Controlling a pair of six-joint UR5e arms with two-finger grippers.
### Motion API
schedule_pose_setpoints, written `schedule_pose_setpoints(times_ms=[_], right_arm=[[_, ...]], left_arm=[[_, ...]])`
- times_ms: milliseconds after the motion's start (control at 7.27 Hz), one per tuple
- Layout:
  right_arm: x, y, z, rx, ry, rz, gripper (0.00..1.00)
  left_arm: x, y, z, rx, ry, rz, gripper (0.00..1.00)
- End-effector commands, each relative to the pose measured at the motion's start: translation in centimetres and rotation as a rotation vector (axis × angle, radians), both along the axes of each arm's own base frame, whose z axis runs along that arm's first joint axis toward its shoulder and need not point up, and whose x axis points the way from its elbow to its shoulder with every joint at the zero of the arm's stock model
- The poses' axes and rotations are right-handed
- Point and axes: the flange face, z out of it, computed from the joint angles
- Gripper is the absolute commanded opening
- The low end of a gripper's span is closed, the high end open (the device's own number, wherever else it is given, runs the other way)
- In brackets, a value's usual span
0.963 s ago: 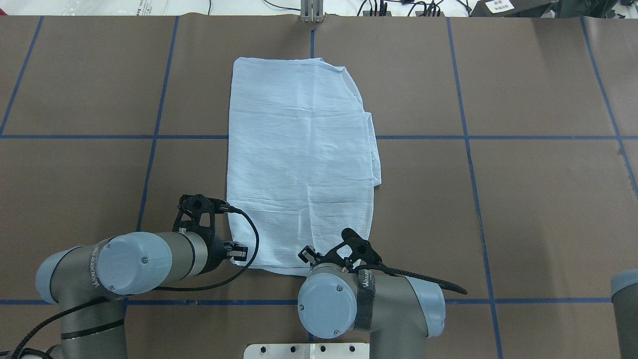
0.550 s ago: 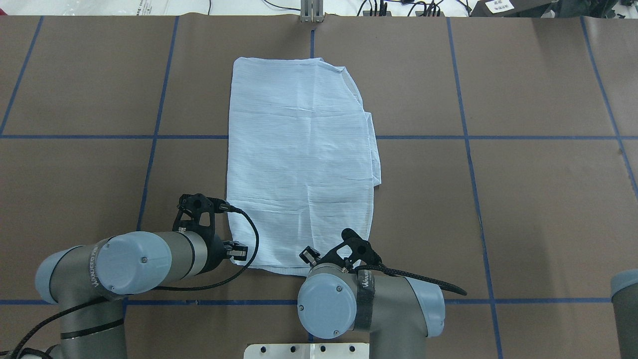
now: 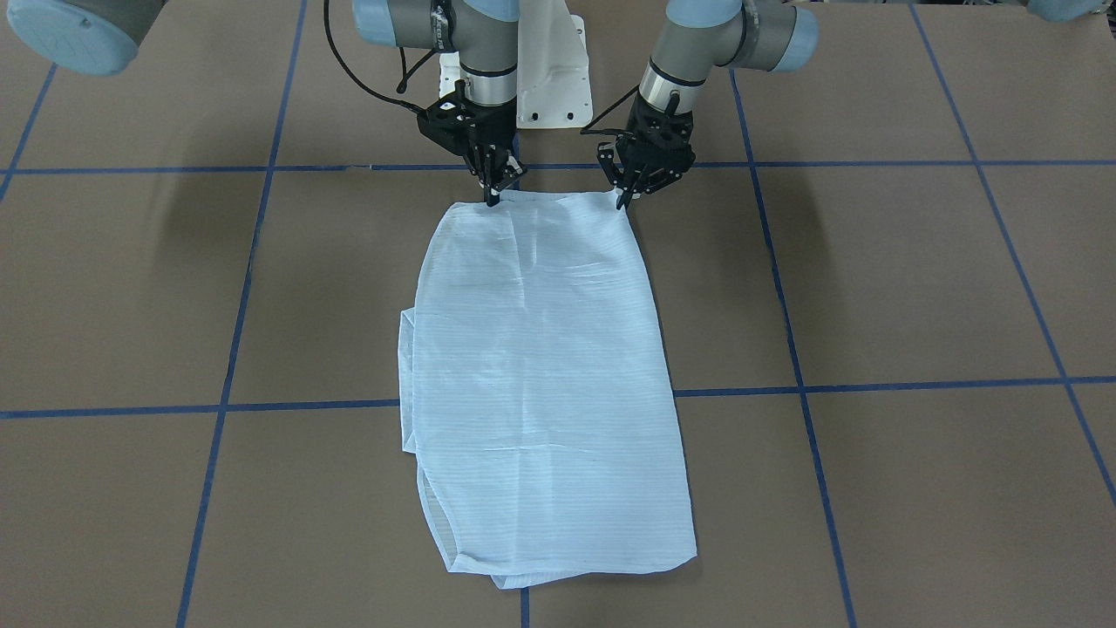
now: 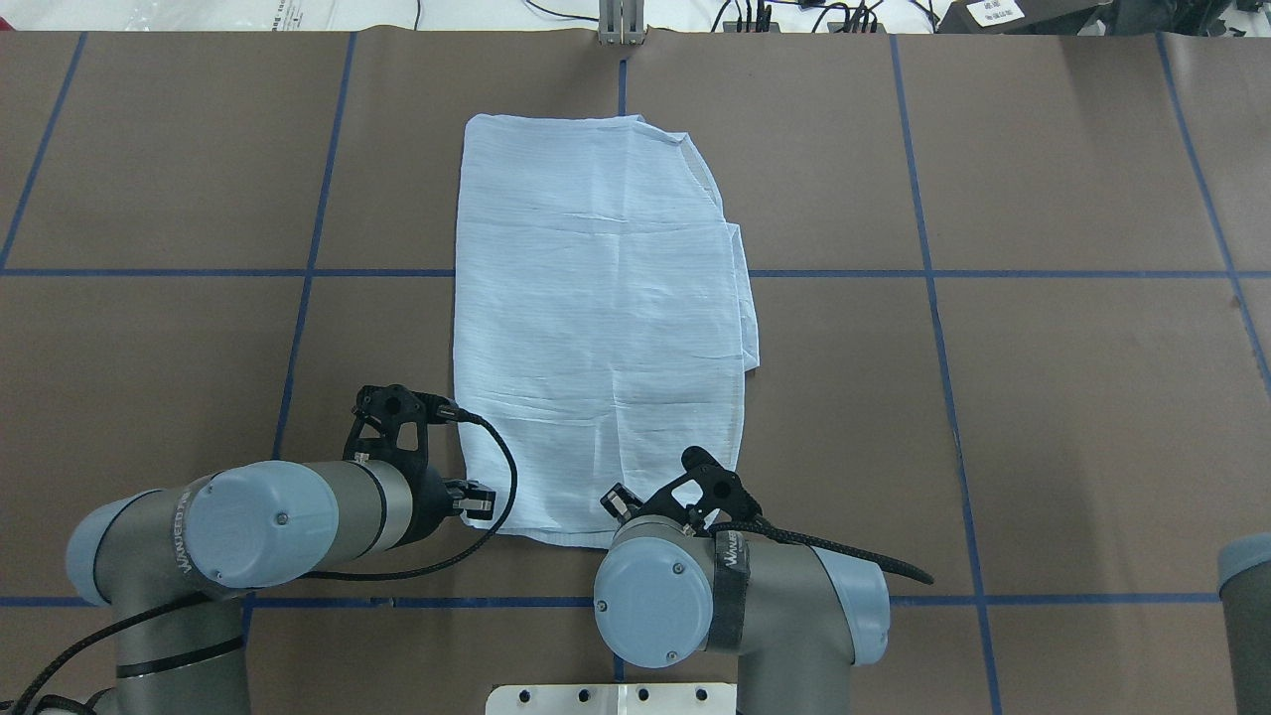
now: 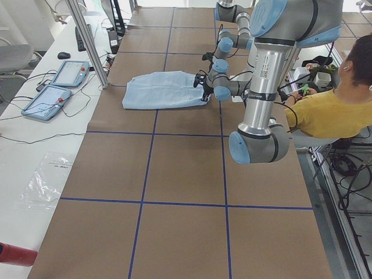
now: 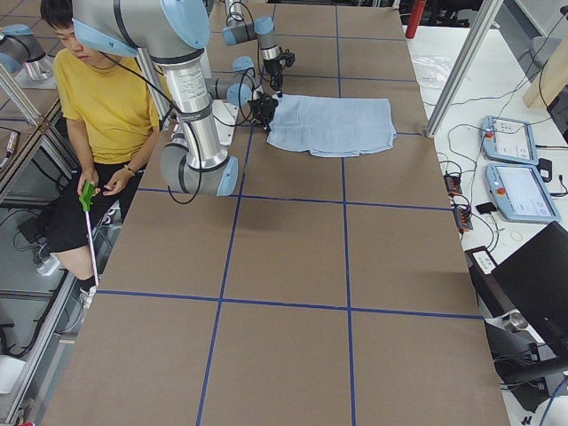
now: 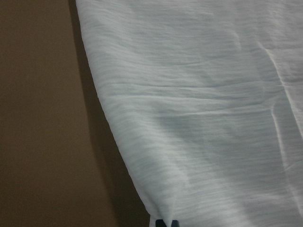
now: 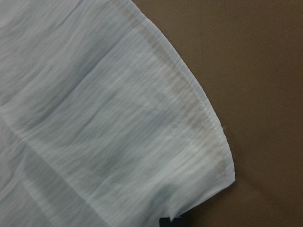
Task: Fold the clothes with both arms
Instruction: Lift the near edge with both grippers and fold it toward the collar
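Shirt [image 4: 596, 318] lies flat as a long folded rectangle in the middle of the overhead frame, on the brown worktop [image 4: 1043, 397], and it crosses two blue tape lines [image 4: 199, 272]. The lower edge of the cloth in that frame is at the arms. The left tool [image 3: 624, 201] is clamped on the lower-left corner of this edge. The right tool [image 3: 491, 199] is clamped on the same edge, near the other corner. In both wrist views the cloth rises slightly toward the bottom of the frame, with shadow under it.
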Motion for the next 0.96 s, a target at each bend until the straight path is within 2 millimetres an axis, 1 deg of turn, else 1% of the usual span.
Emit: schedule_pose_setpoints(times_ms=[0, 138, 275, 412, 550, 688, 825], right_arm=[[3.4, -1.8, -1.2, 0.009, -0.025, 0.022, 0.00], [6.4, -1.2, -2.2, 0.010, -0.026, 0.020, 0.00], [10.8, -0.2, -3.5, 0.012, -0.049, 0.018, 0.00], [13.6, 1.9, -5.4, 0.008, -0.047, -0.009, 0.00], [16.2, 3.7, -7.1, 0.008, -0.057, -0.033, 0.00], [17.3, 4.6, -7.8, 0.008, -0.061, -0.043, 0.00], [17.2, 4.5, -8.6, 0.015, -0.075, -0.040, 0.00]], left_arm=[[-1.4, 0.5, -2.4, 0.015, 0.050, 0.008, 0.00], [-2.4, 0.9, -4.0, 0.024, 0.081, 0.013, 0.00], [-4.5, 1.9, -6.0, 0.007, 0.117, 0.055, 0.00], [-7.1, 2.9, -8.5, -0.001, 0.141, 0.072, 0.00], [-9.2, 4.0, -10.5, -0.051, 0.185, 0.074, 0.00], [-11.3, 5.2, -12.3, -0.076, 0.210, 0.085, 0.00], [-12.8, 5.6, -13.4, -0.079, 0.202, 0.088, 0.00]])
